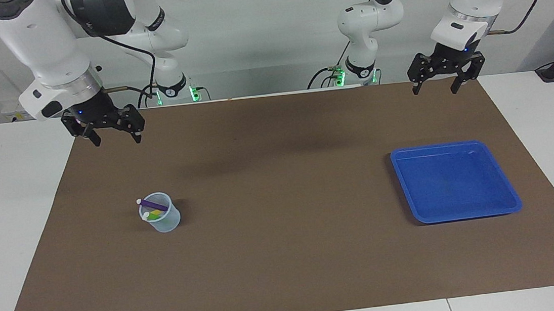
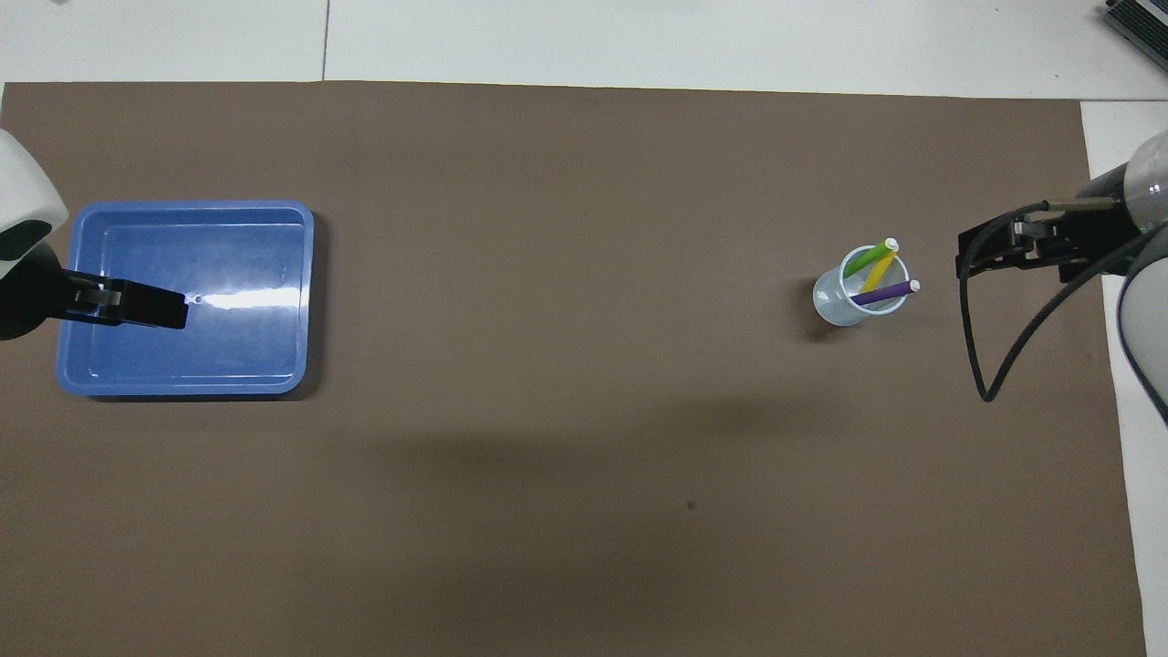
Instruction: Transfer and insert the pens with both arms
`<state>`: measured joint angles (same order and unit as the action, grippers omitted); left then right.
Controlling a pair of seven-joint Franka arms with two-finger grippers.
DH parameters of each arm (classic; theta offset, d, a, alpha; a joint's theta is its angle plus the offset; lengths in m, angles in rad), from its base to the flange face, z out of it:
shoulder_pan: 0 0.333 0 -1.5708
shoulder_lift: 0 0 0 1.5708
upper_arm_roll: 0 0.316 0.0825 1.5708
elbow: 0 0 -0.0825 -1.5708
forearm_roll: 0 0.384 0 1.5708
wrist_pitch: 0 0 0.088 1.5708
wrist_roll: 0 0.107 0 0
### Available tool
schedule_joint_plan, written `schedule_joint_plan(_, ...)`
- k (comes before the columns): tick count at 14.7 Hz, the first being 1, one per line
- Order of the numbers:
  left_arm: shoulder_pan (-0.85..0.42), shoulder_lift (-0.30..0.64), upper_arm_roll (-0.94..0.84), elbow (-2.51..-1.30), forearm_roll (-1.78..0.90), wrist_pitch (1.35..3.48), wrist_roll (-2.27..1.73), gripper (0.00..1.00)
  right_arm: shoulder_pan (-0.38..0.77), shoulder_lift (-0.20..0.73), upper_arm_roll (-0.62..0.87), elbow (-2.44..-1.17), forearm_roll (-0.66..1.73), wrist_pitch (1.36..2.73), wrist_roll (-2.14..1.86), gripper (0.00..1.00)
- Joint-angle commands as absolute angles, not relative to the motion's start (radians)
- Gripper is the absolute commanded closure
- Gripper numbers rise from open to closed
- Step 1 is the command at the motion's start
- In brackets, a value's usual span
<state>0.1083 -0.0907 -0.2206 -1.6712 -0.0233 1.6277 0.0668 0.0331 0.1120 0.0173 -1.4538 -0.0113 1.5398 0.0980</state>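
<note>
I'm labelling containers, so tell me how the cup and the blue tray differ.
The clear cup is small, round and tall; the blue tray is wide, square and shallow. The cup holds the green pen, yellow pen and purple pen; the tray holds nothing. The cup sits toward the right arm's end, the tray toward the left arm's. Both rest on the brown mat.

**Clearance: only two obstacles on the mat**

Brown mat (image 1: pixel 282 211) is bare across its whole middle; a tool can cross there freely. Obstacles: clear cup (image 1: pixel 162 218) toward the right arm's end, with three pens (image 2: pixel 878 272) leaning out over its rim, so approach from above is partly blocked. Blue tray (image 1: pixel 455 181) toward the left arm's end has low walls and a bare floor, open from above. Left tool (image 1: pixel 442 84) and right tool (image 1: pixel 113 134) hang raised, the left over the tray and the right near the cup, jaws apart, well clear of both.
</note>
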Motion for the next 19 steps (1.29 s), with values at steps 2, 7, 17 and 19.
schedule_joint_plan(2,0.109,-0.1,-0.21,-1.683,-0.011,1.644,0.084,0.0,0.023,0.11,0.023,-1.462,0.009,1.545,0.075,0.0)
schedule_joint_plan(7,0.11,-0.1,-0.204,-1.683,-0.011,1.646,0.084,0.0,0.021,0.104,0.021,-1.471,0.009,1.546,0.08,0.0)
schedule_joint_plan(17,0.109,-0.1,-0.206,-1.683,-0.011,1.634,0.083,0.0,0.023,0.104,0.021,-1.471,0.009,1.545,0.078,0.0)
schedule_joint_plan(19,0.115,-0.1,-0.203,-1.683,-0.011,1.637,0.083,0.0,0.018,0.104,0.021,-1.471,0.009,1.539,0.077,0.0)
